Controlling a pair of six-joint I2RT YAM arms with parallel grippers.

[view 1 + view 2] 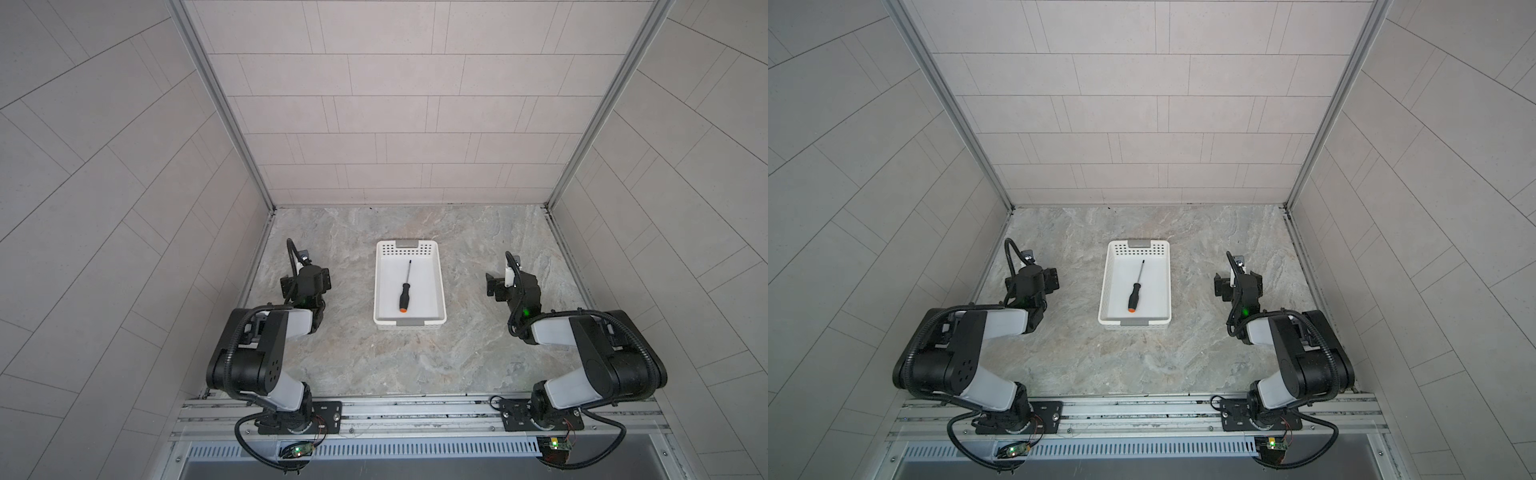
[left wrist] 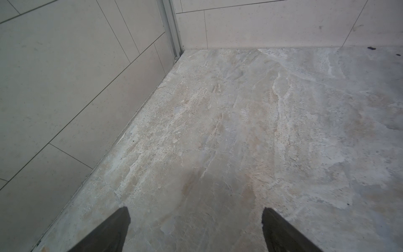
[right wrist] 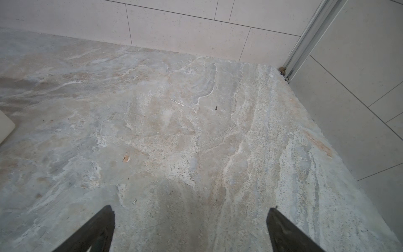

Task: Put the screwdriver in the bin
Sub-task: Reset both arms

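The bin (image 1: pixel 409 249) is smooth white plastic, perforated at its ends. The screwdriver (image 1: pixel 404 296) has a matt black and orange handle and a dark metal shaft. The counter (image 2: pixel 239 131) looks like matt, pitted, veined stone. The walls (image 1: pixel 395 104) are matt tile-look panels, with metal posts (image 1: pixel 222 104).

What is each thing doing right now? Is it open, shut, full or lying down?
bin: upright on the table, with the screwdriver in it.
screwdriver: lying flat on the bin floor, orange end nearest the robot, nothing holding it.
left pincer: open, empty, above bare table.
right pincer: open, empty, above bare table.
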